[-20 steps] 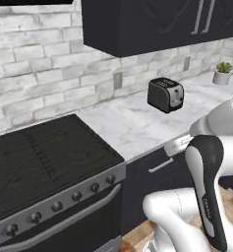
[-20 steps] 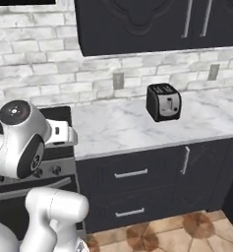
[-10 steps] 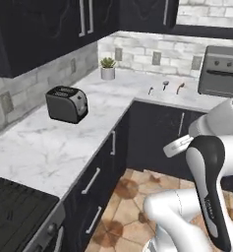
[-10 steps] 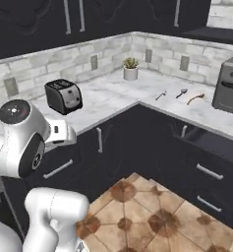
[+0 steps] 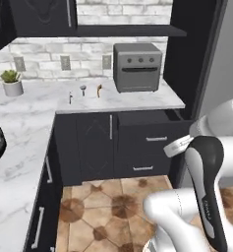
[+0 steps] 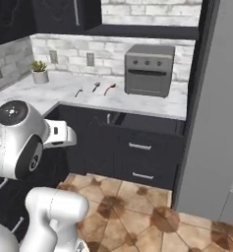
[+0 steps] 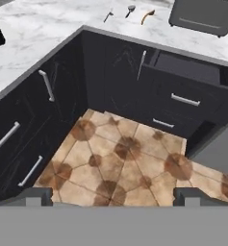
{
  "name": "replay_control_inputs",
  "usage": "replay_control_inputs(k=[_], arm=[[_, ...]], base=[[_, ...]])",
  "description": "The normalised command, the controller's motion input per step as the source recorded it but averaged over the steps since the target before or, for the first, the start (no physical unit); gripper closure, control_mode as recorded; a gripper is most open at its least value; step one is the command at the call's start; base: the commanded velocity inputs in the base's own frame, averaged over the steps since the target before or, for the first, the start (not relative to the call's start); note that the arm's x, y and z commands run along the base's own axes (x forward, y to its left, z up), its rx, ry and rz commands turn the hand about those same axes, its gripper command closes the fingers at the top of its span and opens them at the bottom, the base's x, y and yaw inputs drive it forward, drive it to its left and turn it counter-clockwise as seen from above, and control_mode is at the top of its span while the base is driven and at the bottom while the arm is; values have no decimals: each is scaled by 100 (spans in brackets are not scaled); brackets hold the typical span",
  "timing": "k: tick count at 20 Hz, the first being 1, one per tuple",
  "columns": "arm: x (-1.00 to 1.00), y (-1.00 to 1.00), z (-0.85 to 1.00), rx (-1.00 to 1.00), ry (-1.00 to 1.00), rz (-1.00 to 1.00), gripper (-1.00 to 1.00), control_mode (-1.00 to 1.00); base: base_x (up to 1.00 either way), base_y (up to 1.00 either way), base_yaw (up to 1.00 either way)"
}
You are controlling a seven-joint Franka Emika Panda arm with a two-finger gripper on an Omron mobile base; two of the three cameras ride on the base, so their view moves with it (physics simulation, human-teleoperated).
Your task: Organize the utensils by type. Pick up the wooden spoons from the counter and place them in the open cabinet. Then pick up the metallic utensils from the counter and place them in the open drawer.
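Three small utensils lie in a row on the white marble tabletop (image 5: pixel 137 101) just left of a grey toaster oven (image 5: pixel 136 66): a thin silver utensil (image 5: pixel 70 97), a grey-headed ladle (image 5: pixel 83 89) and an orange-brown wooden spoon (image 5: pixel 99 90), near one another but apart. Below the oven the top black drawer (image 5: pixel 145 118) stands pulled open, a black wall cabinet (image 5: pixel 42 15) with a long silver bar handle hangs above the utensils, and a potted plant (image 5: pixel 12 82) sits in the corner. The fingers (image 7: pixel 36 196) are released and spread wide, grasping nothing, well back from the tabletop above the patterned brown tile floor (image 7: pixel 120 166).
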Motion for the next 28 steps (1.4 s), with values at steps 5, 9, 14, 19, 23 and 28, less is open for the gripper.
replay_control_inputs(k=[5, 9, 14, 19, 23, 28], arm=[[0, 0, 0, 0, 0, 0, -100, 100], [0, 0, 0, 0, 0, 0, -100, 100], [0, 0, 0, 0, 0, 0, -100, 100], [0, 0, 0, 0, 0, 0, -100, 100], [0, 0, 0, 0, 0, 0, -100, 100], [0, 0, 0, 0, 0, 0, -100, 100]], base=[[52, 76, -21], [61, 69, -14], [78, 14, -18], [74, 12, -1], [51, 46, 0], [67, 17, 0]])
